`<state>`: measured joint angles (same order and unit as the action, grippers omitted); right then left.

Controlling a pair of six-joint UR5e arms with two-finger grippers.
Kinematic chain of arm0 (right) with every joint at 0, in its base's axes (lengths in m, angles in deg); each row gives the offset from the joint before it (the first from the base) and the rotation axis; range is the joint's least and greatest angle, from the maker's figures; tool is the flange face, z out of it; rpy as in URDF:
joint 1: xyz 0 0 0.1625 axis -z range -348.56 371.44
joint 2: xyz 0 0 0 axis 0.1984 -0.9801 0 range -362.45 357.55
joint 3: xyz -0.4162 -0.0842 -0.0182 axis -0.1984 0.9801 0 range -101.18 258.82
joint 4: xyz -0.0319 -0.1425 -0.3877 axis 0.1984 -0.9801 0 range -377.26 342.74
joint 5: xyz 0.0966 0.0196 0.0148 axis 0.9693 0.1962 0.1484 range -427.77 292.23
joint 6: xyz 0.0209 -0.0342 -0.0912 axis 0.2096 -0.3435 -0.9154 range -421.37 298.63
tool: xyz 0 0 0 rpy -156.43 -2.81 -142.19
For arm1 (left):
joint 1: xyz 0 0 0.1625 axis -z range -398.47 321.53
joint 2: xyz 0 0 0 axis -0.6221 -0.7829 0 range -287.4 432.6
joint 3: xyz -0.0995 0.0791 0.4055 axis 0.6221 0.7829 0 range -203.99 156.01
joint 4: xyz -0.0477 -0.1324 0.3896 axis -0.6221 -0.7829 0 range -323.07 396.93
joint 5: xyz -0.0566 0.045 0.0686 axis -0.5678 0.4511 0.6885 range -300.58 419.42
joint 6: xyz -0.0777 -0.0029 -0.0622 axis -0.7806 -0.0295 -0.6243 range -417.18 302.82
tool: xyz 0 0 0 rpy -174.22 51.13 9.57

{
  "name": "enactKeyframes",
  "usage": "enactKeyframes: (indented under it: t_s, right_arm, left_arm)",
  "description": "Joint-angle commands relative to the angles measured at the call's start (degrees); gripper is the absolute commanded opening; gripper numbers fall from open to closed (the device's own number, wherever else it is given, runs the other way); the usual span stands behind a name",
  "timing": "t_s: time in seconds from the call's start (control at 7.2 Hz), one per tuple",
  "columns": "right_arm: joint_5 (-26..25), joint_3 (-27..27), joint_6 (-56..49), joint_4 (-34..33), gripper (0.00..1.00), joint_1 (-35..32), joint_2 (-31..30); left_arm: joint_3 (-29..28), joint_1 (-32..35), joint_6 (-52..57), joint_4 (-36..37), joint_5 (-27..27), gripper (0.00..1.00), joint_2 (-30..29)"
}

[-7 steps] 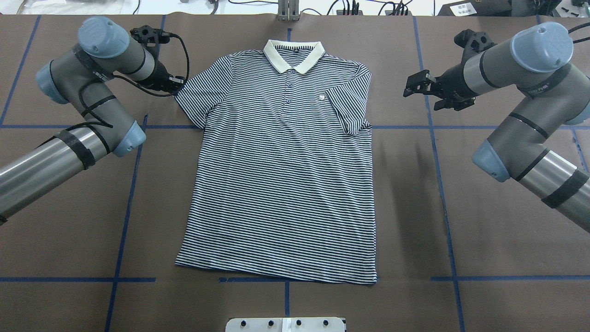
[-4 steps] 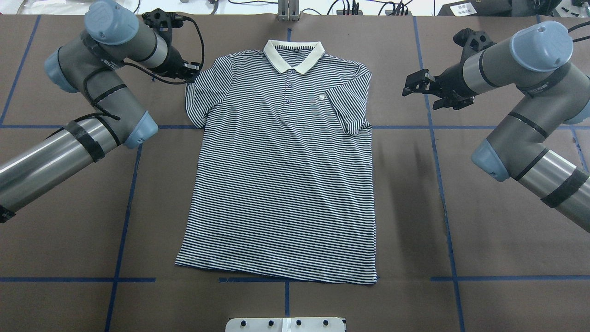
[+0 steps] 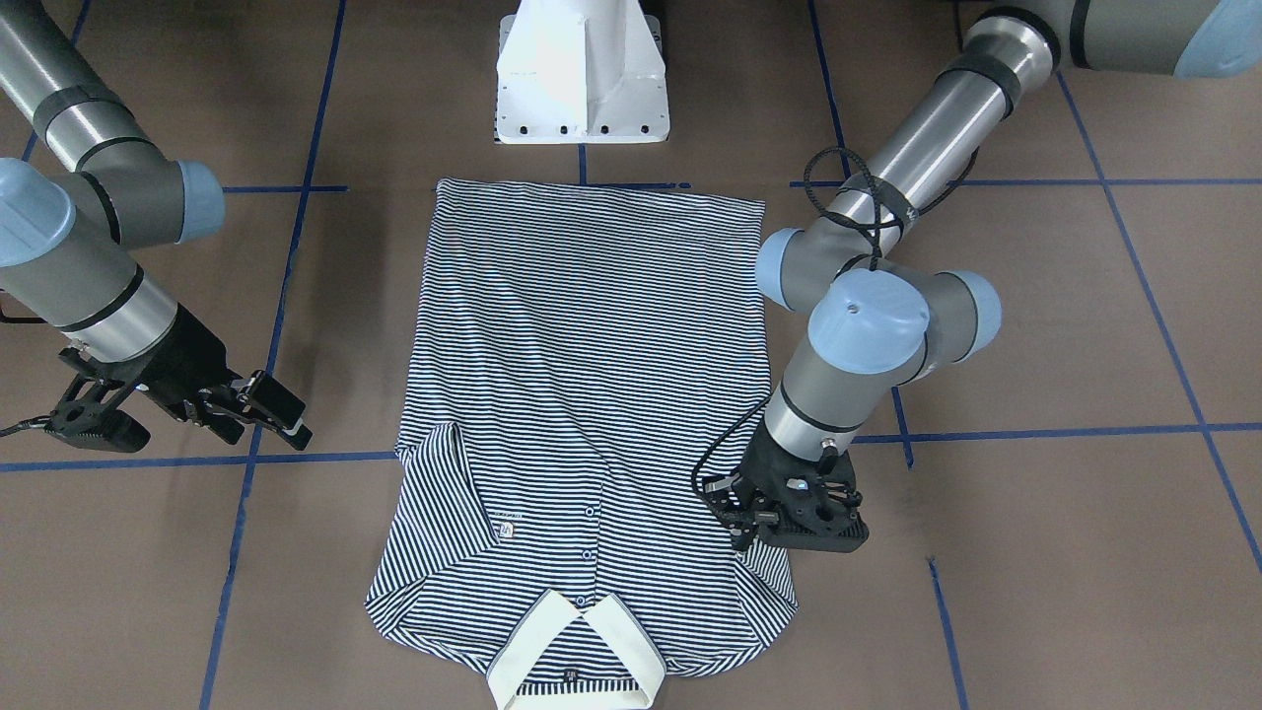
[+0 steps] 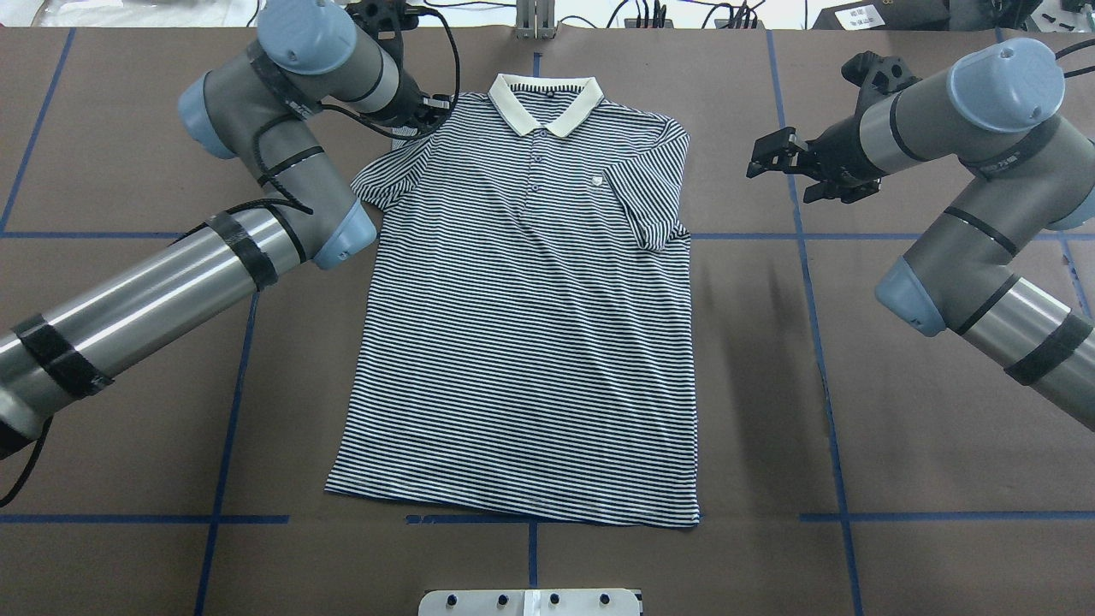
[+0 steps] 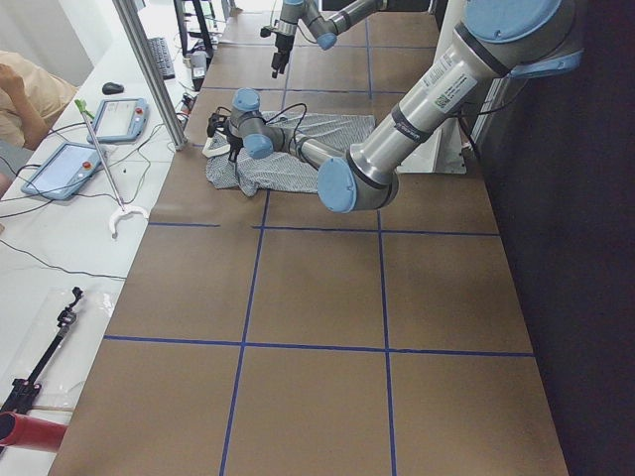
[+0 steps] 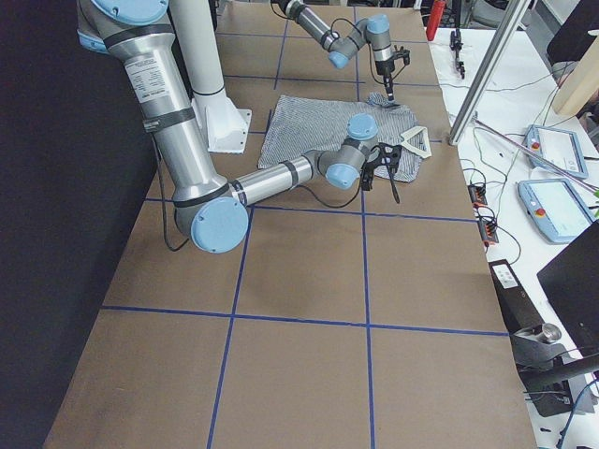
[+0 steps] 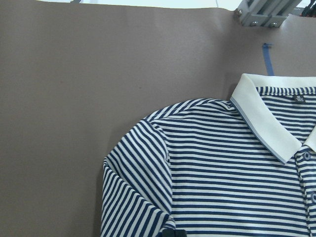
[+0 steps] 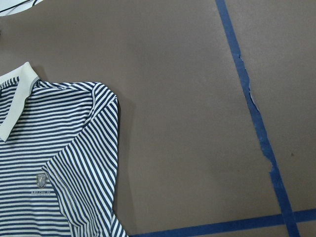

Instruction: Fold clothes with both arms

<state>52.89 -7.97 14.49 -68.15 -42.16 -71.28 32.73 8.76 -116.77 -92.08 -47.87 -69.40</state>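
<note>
Gripped the polo shirt (image 4: 530, 299) by its folded-in sleeve with left gripper (image 4: 430, 107) — held right gripper (image 4: 783, 171) spread wide, off the cloth.

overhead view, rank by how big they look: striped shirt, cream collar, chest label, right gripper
1. striped shirt
2. right gripper
3. cream collar
4. chest label

left gripper (image 3: 754, 528) fingers mostly hidden at the shirt (image 3: 592, 325) sleeve
</note>
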Motion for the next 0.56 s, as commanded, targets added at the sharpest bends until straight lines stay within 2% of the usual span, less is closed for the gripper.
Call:
enactKeyframes:
  t_s: [0.0,0.14,0.28,0.42]
  right_arm:
    - [0.0,0.0,0.1,0.0,1.0,0.0,-0.2]
    - [0.0,0.0,0.1,0.0,1.0,0.1,-0.2]
    - [-0.1,0.1,-0.1,0.0,1.0,0.0,-0.2]
    - [-0.1,0.1,-0.1,0.0,1.0,0.0,-0.2]
  left_arm:
    - [-2.8,-0.8,-0.6,-0.2,2.1,0.0,-2.7]
    - [-2.8,-2.2,-2.4,-0.5,2.4,0.0,-2.8]
    - [-2.9,-3.3,-2.5,-0.6,5.0,0.0,-2.8]
    - [-3.0,-3.7,-2.5,-0.6,6.4,0.13,-2.7]
